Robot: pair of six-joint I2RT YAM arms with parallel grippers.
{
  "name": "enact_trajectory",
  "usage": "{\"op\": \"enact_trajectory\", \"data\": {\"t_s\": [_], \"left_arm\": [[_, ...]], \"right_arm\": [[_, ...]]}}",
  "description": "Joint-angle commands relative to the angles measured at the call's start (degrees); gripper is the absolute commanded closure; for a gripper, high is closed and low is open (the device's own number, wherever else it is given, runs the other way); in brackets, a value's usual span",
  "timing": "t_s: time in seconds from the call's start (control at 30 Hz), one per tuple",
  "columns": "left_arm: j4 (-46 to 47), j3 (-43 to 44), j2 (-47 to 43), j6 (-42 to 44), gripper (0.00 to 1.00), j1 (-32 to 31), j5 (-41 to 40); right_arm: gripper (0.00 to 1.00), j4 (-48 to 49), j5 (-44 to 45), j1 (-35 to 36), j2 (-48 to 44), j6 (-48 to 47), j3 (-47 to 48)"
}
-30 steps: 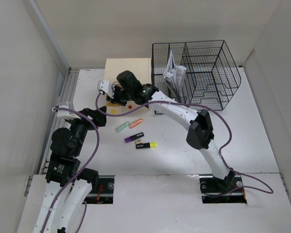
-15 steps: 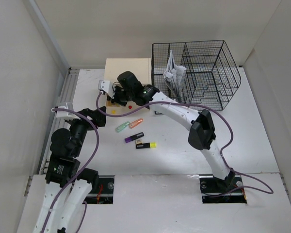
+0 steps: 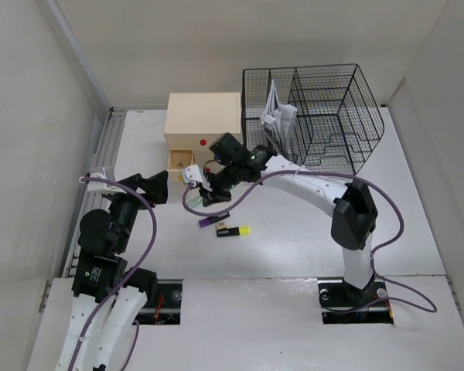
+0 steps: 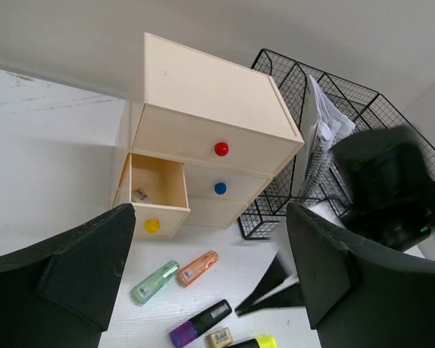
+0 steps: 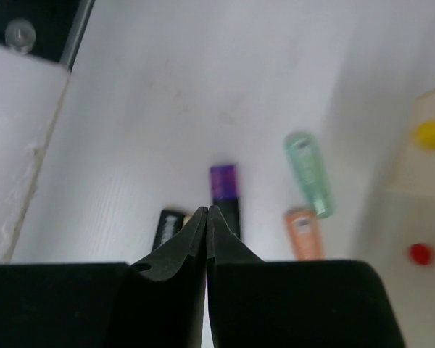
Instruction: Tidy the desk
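Note:
On the white desk (image 3: 371,216) lie a green marker (image 4: 154,281), an orange marker (image 4: 197,267), a purple-and-black marker (image 3: 214,219), a small eraser (image 3: 221,225) and a yellow-and-black marker (image 3: 233,230). My right gripper (image 3: 213,202) is shut and empty, its tips well above the purple marker (image 5: 222,185). In the right wrist view the closed tips (image 5: 206,210) point between the purple marker and the yellow-and-black one (image 5: 167,225). My left gripper (image 3: 158,185) is wide open and empty, left of the markers, facing them (image 4: 210,290).
The beige drawer box (image 3: 203,116) stands at the back; its lowest drawer (image 4: 152,192), with a yellow knob, is pulled open and holds a small item. A black wire mesh organizer (image 3: 317,116) holding papers stands to its right. A metal rail (image 3: 100,154) runs along the left edge.
My right gripper has moved away from the front of the drawer box, toward the near side, and now hangs over the markers. The left arm has hardly moved.

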Motion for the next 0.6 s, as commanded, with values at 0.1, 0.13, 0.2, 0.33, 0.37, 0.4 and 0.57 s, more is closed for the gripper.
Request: {"op": "enact_trajectory", "data": {"t_s": [0.1, 0.13, 0.2, 0.33, 0.37, 0.4, 0.57], "left_arm": [[3.0, -0.1, -0.5, -0.1, 0.17, 0.2, 1.0], [3.0, -0.1, -0.5, -0.1, 0.17, 0.2, 1.0], [3.0, -0.1, -0.5, -0.1, 0.17, 0.2, 1.0], [3.0, -0.1, -0.5, -0.1, 0.17, 0.2, 1.0], [3.0, -0.1, -0.5, -0.1, 0.17, 0.2, 1.0], [3.0, -0.1, -0.5, -0.1, 0.17, 0.2, 1.0], [3.0, -0.1, -0.5, -0.1, 0.17, 0.2, 1.0]], "right_arm": [[0.85, 2.8, 4.5, -0.2, 1.0, 0.6, -9.3], [0.84, 2.8, 5.2, -0.2, 1.5, 0.6, -9.3], [0.81, 2.8, 6.6, -0.2, 2.1, 0.6, -9.8], [0.81, 3.3, 9.5, -0.2, 4.2, 0.1, -10.4], [0.81, 3.3, 10.1, -0.2, 4.2, -0.5, -11.0], [0.82, 3.8, 10.6, -0.2, 4.2, -0.5, -11.9], [0.87, 2.4, 13.1, -0.2, 6.1, -2.7, -12.4]]}}
